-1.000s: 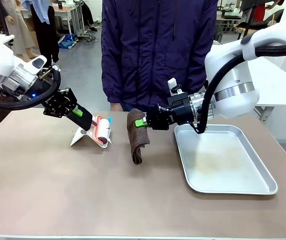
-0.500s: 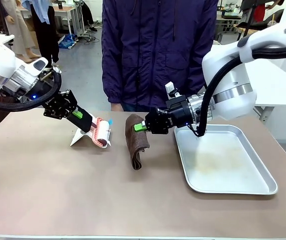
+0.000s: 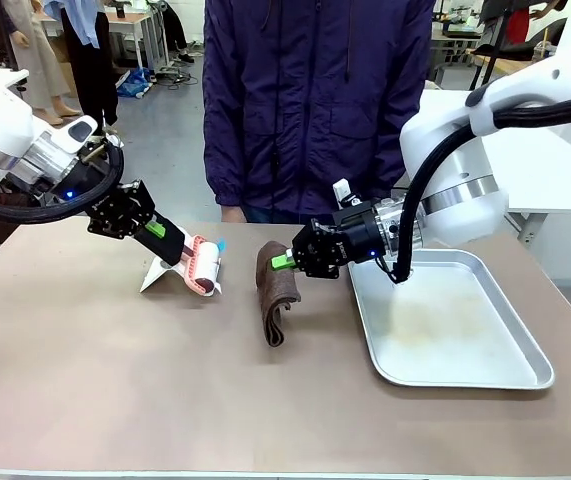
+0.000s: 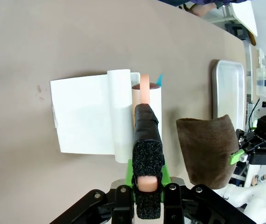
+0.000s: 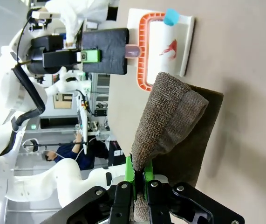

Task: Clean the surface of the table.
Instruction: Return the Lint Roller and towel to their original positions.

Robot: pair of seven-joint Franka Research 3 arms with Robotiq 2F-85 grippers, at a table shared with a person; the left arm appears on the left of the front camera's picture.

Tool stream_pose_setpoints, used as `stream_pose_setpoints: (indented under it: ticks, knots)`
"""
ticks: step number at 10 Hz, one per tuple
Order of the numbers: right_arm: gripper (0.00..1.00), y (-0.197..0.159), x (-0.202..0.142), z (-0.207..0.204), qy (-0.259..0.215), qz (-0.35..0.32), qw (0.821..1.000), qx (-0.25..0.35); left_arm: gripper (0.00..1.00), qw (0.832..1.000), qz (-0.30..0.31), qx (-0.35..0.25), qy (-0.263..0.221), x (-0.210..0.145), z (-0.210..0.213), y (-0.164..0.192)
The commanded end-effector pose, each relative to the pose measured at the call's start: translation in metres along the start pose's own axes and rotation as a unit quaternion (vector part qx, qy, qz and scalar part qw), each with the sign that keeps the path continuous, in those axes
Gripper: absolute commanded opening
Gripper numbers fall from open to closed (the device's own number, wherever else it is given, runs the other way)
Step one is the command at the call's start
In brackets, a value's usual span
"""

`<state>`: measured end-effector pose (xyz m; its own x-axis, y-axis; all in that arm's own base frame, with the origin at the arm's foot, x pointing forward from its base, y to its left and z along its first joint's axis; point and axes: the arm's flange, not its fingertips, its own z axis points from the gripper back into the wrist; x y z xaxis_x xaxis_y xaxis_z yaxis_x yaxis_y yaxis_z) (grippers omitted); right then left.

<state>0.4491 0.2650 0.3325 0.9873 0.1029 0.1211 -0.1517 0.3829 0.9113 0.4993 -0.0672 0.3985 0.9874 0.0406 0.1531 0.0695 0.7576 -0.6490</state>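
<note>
A wide beige-brown desk (image 3: 115, 380) filled the lower part of the front view, running from edge to edge, with a person in a dark purple jacket (image 3: 315, 100) standing at its far side. The left gripper (image 3: 170, 243) reached in from the left, its jaws shut tight on the pale pink handle of a lint roller (image 3: 203, 263). The roller's head was held above the desk, left of centre, touching a white sheet (image 3: 158, 276) beside it. In the left wrist view the same gripper (image 4: 146, 175) showed the handle pinched between its black-padded fingers, with the white sheet (image 4: 84, 115) folded and tilted up ahead.

The right gripper (image 3: 287, 261) came in from the right, its jaws closed on the upper edge of a folded brown cloth (image 3: 275, 295). The cloth hung down with its lower end above the desk, near the centre. In the right wrist view the gripper (image 5: 139, 189) pinched the cloth (image 5: 170, 121) between green pads. A silver metal tray (image 3: 485, 370) lay on the right side of the desk, just beside the cloth.
</note>
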Motion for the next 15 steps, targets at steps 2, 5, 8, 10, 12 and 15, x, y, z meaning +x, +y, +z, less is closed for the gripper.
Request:
stream_pose_setpoints:
  ticks: [2,5,8,10,12,15]
  knots:
    - [0.08,0.007,0.006,0.004,-0.009,0.009,1.000,-0.014,0.22,1.000,-0.021,0.010,-0.005,0.004,-0.008,0.002]
    - [0.08,0.006,0.003,0.011,-0.006,0.011,1.000,-0.017,0.22,0.999,-0.031,0.024,-0.003,0.005,-0.013,0.006]
    - [0.08,0.005,0.000,0.015,0.010,0.016,0.999,-0.030,0.22,0.999,-0.035,0.029,-0.004,0.009,-0.016,0.007]
    - [0.08,0.001,0.001,0.016,0.014,0.013,0.999,-0.039,0.22,0.999,-0.031,0.027,-0.004,0.009,-0.018,0.007]
    - [0.08,-0.005,0.004,0.017,0.022,-0.004,0.998,-0.060,0.22,0.999,-0.030,0.028,-0.004,0.009,-0.018,0.006]
    - [0.08,-0.012,0.005,0.019,0.021,-0.025,0.994,-0.106,0.22,0.999,-0.028,0.028,-0.003,0.010,-0.020,0.008]
